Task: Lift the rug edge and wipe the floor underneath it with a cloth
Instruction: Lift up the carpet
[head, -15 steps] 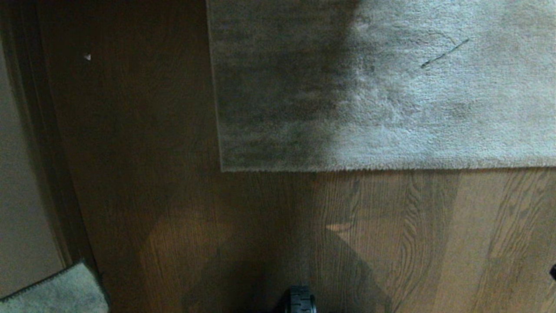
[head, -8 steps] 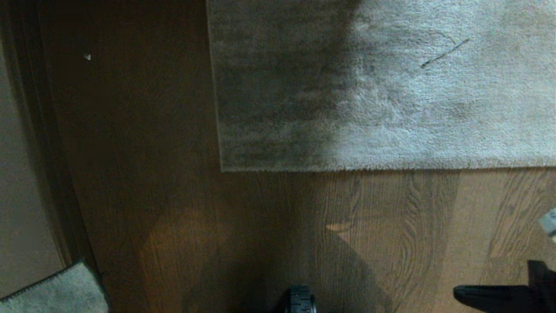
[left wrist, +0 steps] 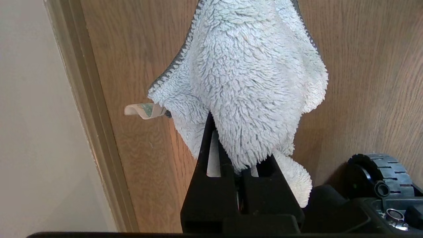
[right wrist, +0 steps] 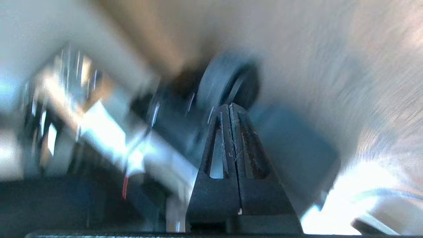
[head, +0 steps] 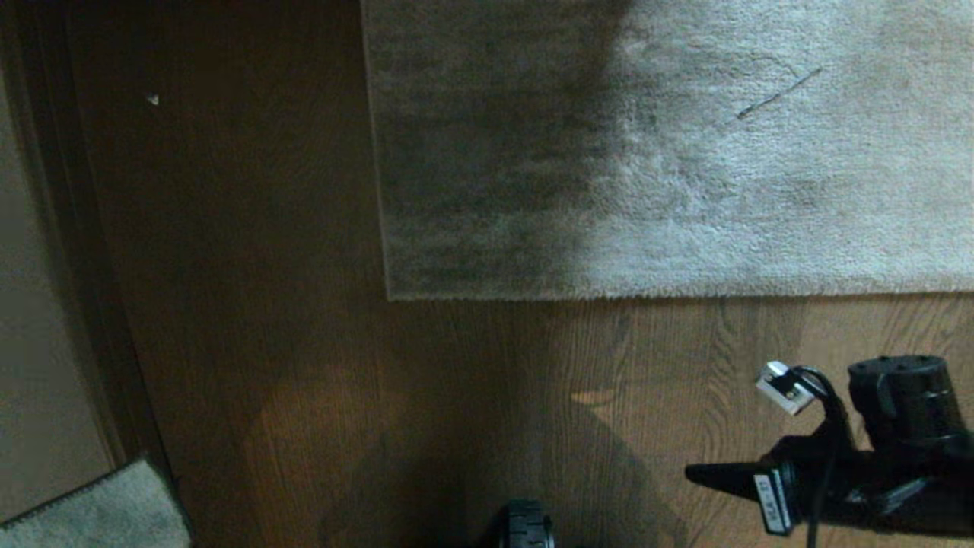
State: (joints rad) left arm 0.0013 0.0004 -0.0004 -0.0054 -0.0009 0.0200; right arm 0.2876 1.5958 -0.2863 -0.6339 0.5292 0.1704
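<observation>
We are at the opening reach; our right gripper (head: 696, 473), jaws pressed together and empty, hangs over the floor (head: 472, 380) short of the flat rug edge (head: 685, 291); our left gripper (left wrist: 231, 155) pinches the cloth (left wrist: 251, 82); next, we judge, the right must open and catch that hem.

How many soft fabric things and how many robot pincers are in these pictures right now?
Rugs: 1, the grey-beige rug, flat on the wood floor.
Cloths: 1, the cloth, gripped in the left pincer.
Pincers: 2, the left one and the right pincer, shut and empty.
Total: 4
</observation>
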